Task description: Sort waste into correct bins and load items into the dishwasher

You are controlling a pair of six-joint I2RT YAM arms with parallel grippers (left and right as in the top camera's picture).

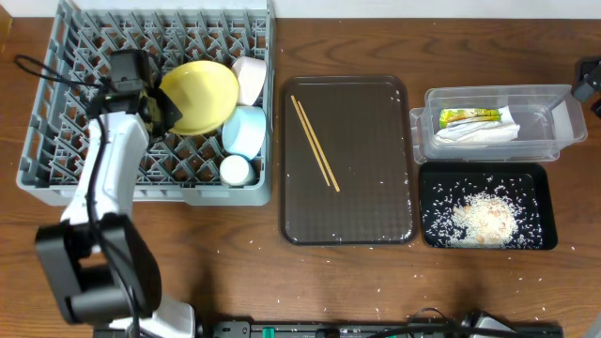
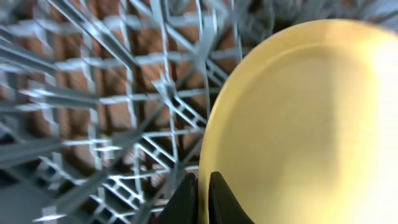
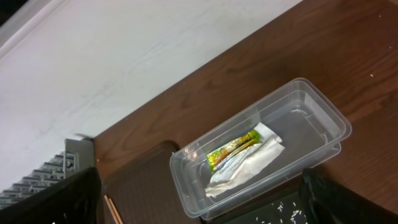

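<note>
Left pincer [image 2: 203,182] is clamped tight on the rim of the yellow plate [image 1: 199,94], which stands tilted among the pegs of the grey dish rack [image 1: 141,192]. Beside it in the rack are the white bowl [image 1: 249,80], light blue bowl [image 1: 246,130] and small white cup [image 1: 235,169]. So four dishes look loaded, though the plate is not yet let go.

Over on the right, the snack wrapper [image 1: 470,116] and crumpled paper [image 1: 481,134] lie in the clear tub [image 1: 545,117], and a heap of rice [image 1: 484,218] sits in the black tray [image 1: 432,176].

What's left? The chopsticks [image 1: 315,143] lie on the brown serving tray [image 1: 366,122], and stray grains [image 1: 379,181] dot that tray and the surface.

Right pincer [image 3: 200,186] hangs wide open, holding nothing, above the tub.

Any writing? The wrapper carries print, possibly a logo, but it's too small to read. Nothing else shows a label.
</note>
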